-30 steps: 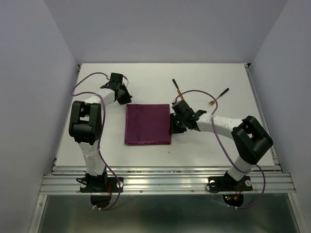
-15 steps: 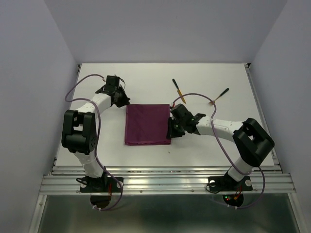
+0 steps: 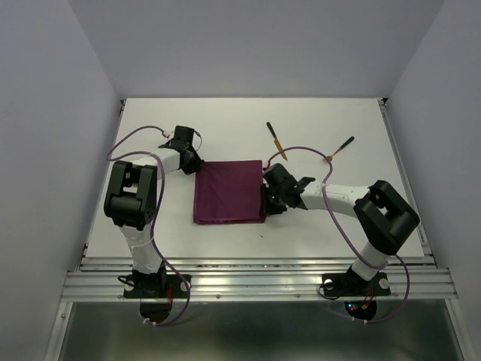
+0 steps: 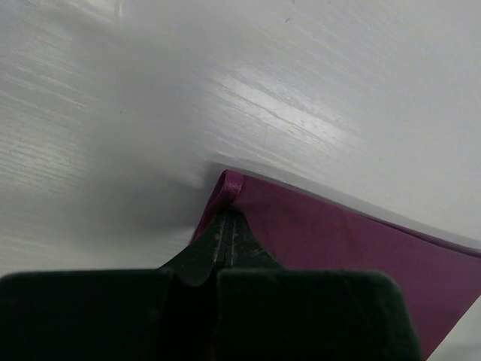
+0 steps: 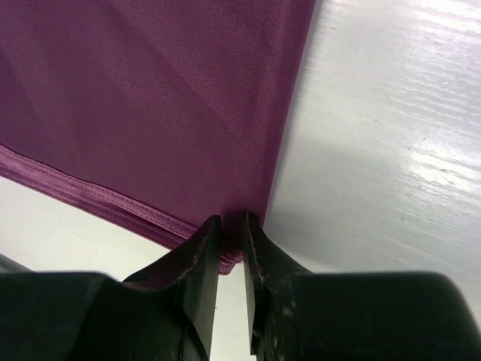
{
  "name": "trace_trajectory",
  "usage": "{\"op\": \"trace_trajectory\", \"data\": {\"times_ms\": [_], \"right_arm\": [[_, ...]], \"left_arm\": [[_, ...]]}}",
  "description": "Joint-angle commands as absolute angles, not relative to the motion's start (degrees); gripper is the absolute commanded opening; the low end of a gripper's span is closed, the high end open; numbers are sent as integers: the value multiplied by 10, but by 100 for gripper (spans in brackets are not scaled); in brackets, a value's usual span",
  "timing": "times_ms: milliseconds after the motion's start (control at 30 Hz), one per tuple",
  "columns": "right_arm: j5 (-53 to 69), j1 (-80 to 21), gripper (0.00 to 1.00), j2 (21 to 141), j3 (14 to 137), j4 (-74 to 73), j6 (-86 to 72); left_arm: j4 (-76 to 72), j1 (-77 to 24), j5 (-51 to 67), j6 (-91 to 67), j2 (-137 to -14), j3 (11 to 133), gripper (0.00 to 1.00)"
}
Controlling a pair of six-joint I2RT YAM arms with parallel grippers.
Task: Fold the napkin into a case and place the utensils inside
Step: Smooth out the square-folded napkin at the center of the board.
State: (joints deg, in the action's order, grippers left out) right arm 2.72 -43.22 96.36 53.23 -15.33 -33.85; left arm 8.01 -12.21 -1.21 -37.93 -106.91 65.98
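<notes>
While the napkin (image 3: 228,192) lies flat at centre, the left gripper (image 4: 229,216), jaws pressed together, seems to pinch its 10 o'clock corner. The right gripper (image 5: 231,235), jaws slightly apart, straddles its 4 o'clock corner. The utensils (image 3: 274,140) lie beyond, toward 1 o'clock.

This looks like a robotics lab: a white bench (image 3: 225,120) boxed in by plain pale walls (image 3: 45,113), and an aluminium rail (image 3: 255,280) along the bottom carrying a left arm (image 3: 131,197) and right arm (image 3: 387,218) with purple cables (image 3: 304,147).
</notes>
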Motion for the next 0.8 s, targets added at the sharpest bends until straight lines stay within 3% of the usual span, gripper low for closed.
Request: {"op": "trace_trajectory", "data": {"times_ms": [0, 533, 767], "right_arm": [[-35, -432, 24, 947, 530, -173, -325], [-60, -403, 25, 865, 577, -203, -316], [60, -403, 24, 864, 524, -170, -346]], "left_arm": [[62, -129, -38, -388, -1045, 637, 0], [131, -246, -118, -409, -963, 654, 0], [162, -248, -141, -390, -971, 689, 0]]}}
